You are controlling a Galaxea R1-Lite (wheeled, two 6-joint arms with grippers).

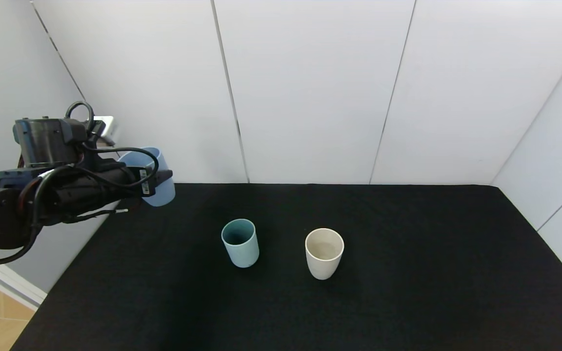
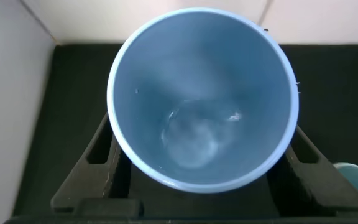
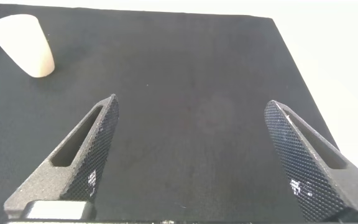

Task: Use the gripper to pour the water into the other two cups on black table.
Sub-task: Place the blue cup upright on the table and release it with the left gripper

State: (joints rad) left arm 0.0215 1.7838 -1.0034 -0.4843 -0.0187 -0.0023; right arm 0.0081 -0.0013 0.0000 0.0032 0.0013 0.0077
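My left gripper [image 1: 156,187] holds the light blue cup [image 1: 156,183] above the black table [image 1: 408,292] far-left edge; teal cup [image 1: 240,242] and cream cup [image 1: 324,253] stand mid-table. Right gripper [image 3: 194,158] gapes wide.

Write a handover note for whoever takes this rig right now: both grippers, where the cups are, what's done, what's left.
Left gripper: jaws shut on the smooth light blue tumbler, held in the air over the left edge of the matte black table, roughly upright. A little water shows at its bottom in the left wrist view.
Right gripper: jaws open, holding nothing, raised over the table's right part.
Teal-green tumbler and cream-beige tumbler: upright side by side mid-table, apart.
Done: light blue tumbler picked up.
Left: whether either cup holds water yet cannot be told; check, then set the light blue tumbler down on the table.
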